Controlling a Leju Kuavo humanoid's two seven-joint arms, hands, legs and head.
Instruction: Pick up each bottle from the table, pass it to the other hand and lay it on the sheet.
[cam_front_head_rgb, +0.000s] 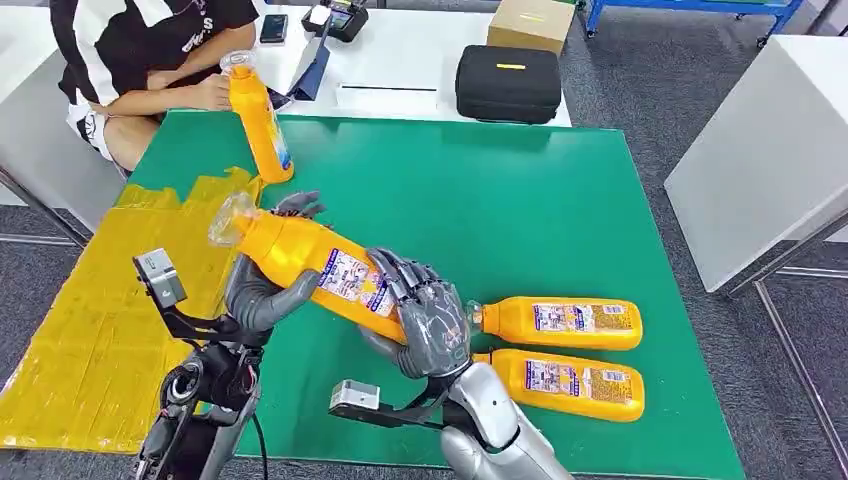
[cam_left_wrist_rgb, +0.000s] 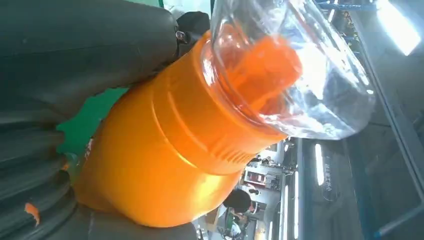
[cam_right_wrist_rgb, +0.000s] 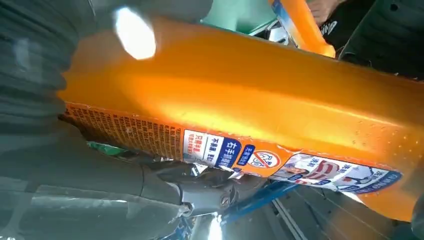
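An orange bottle (cam_front_head_rgb: 300, 262) with a clear cap hangs tilted above the green table (cam_front_head_rgb: 480, 190), near its front left. Both hands hold it: my left hand (cam_front_head_rgb: 262, 285) grips the upper part near the cap, my right hand (cam_front_head_rgb: 425, 315) wraps the lower, labelled end. The left wrist view has the bottle's neck and clear cap (cam_left_wrist_rgb: 280, 70) close up; the right wrist view has its labelled body (cam_right_wrist_rgb: 240, 110). Two more orange bottles (cam_front_head_rgb: 562, 323) (cam_front_head_rgb: 565, 381) lie side by side at the front right. The yellow sheet (cam_front_head_rgb: 100, 320) lies at the left.
A person (cam_front_head_rgb: 140, 50) sits at the far left corner and another orange bottle (cam_front_head_rgb: 258, 120) stands upright on the table. A black case (cam_front_head_rgb: 508, 82) and a cardboard box (cam_front_head_rgb: 530, 22) sit on the white table behind. A white table (cam_front_head_rgb: 770, 150) stands to the right.
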